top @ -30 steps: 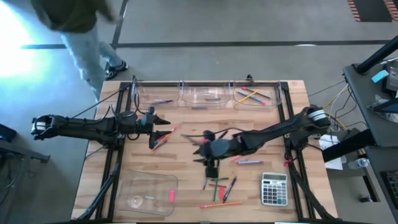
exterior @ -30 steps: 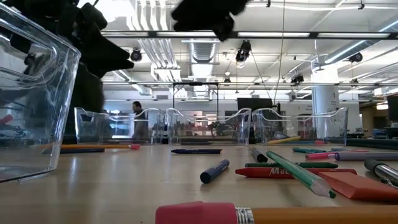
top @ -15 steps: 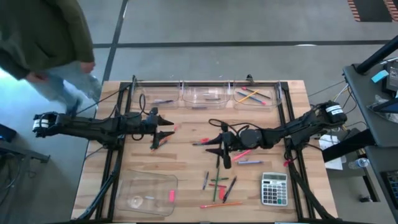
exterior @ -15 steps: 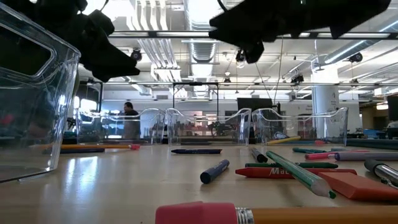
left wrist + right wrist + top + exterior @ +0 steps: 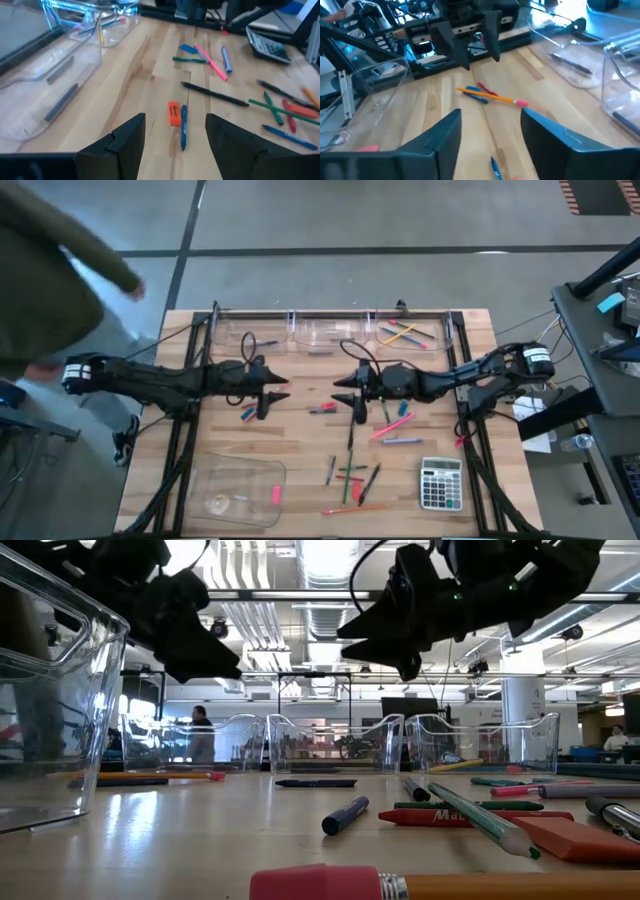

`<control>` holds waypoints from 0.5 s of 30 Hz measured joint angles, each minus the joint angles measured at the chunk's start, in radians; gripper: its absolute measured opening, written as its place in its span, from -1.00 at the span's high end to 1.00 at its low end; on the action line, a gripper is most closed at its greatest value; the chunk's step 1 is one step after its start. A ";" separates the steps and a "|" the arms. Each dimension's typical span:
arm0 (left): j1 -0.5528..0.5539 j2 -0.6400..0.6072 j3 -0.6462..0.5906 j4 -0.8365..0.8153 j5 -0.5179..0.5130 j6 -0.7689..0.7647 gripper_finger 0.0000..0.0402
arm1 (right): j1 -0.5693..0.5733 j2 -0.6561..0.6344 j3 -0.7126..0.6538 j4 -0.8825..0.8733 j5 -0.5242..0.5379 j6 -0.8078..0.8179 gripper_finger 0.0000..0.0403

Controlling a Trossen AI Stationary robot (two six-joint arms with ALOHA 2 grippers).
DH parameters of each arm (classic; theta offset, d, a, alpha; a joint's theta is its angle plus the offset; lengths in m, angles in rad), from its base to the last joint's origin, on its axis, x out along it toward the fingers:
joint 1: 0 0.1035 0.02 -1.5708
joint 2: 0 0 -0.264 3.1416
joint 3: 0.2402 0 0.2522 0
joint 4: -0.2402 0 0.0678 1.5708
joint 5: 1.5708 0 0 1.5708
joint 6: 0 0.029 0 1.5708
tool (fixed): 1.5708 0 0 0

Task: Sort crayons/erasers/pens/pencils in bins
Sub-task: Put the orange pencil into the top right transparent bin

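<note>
Nearest you, your big shallow tray [image 5: 240,492] holds a pink eraser [image 5: 275,495]. Pens and crayons [image 5: 350,475] lie scattered beside the calculator [image 5: 440,483]. Mid-table, your left gripper [image 5: 272,388] and right gripper [image 5: 345,390] hover wide and empty. Farthest, three bins [image 5: 325,332] line the back edge.

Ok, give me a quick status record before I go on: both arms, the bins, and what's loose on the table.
left gripper: above the table, left of centre; jaws open, empty
right gripper: above table centre, facing the left one; jaws open, empty
left tub: dark pens
right tub: orange, pink and blue pencils
tray: one pink eraser
loose sticks: mixed cluster left of the calculator
person: beside the table's far left corner
</note>
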 joint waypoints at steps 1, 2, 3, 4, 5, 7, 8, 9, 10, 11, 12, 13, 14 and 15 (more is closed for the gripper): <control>0.000 0.012 0.006 -0.003 0.000 0.000 0.03 | -0.009 0.000 0.000 -0.007 -0.010 0.002 -0.02; 0.000 0.023 0.014 -0.014 0.000 0.000 0.03 | -0.016 0.000 0.000 -0.017 -0.014 0.001 -0.07; 0.000 0.035 0.025 -0.028 0.000 -0.001 0.03 | -0.022 0.000 0.000 -0.028 -0.014 -0.003 -0.11; 0.000 0.047 0.036 -0.042 0.000 -0.002 0.03 | -0.026 0.000 0.000 -0.035 -0.014 -0.010 -0.16; 0.000 0.057 0.048 -0.061 0.000 -0.002 0.03 | -0.028 0.001 0.000 -0.041 -0.014 -0.022 -0.20; 0.000 0.079 0.072 -0.096 0.000 -0.004 0.03 | -0.029 0.007 0.000 -0.039 -0.012 -0.047 -0.26; 0.000 0.090 0.080 -0.105 0.000 -0.009 0.03 | -0.028 0.008 0.000 -0.041 -0.013 -0.063 -0.29; 0.000 0.100 0.087 -0.117 -0.001 -0.022 0.03 | -0.028 0.008 0.000 -0.041 -0.013 -0.082 -0.31; 0.000 0.111 0.094 -0.124 -0.001 -0.026 0.03 | -0.028 0.008 0.000 -0.040 -0.013 -0.096 -0.33; 0.000 0.121 0.101 -0.128 -0.001 -0.028 0.03 | -0.028 0.008 0.000 -0.038 -0.014 -0.107 -0.34; 0.000 0.130 0.106 -0.127 0.000 -0.035 0.03 | -0.028 0.008 0.000 -0.036 -0.014 -0.114 -0.34; 0.000 0.138 0.112 -0.125 0.007 -0.050 0.03 | -0.028 0.008 0.000 -0.035 -0.014 -0.121 -0.34; 0.000 0.147 0.121 -0.121 0.026 -0.061 0.03 | -0.028 0.008 0.000 -0.035 -0.014 -0.126 -0.33; 0.000 0.152 0.128 -0.116 0.052 -0.072 0.03 | -0.028 0.007 0.000 -0.032 -0.014 -0.131 -0.32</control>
